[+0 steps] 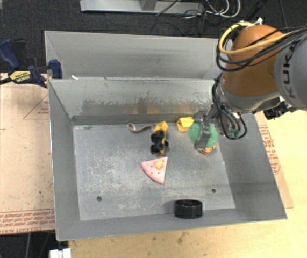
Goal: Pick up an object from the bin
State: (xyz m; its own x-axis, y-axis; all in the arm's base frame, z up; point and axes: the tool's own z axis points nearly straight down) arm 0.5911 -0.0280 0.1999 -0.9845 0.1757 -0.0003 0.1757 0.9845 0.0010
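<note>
Bin (110,181) left clear; toy cluster (159,138) blocks centre-back.

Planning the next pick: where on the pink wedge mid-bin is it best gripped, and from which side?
Probably from straight above, across the broad middle of the pink wedge: it lies flat on the bin floor, apart from the other things, and its narrow tip would likely slip.

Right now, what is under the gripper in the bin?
A rounded green toy with an orange-tan lower end sits under the gripper, toward the bin's back right. A small yellow block lies beside it. The gripper covers the toy's upper part, so its full shape is hidden.
</note>
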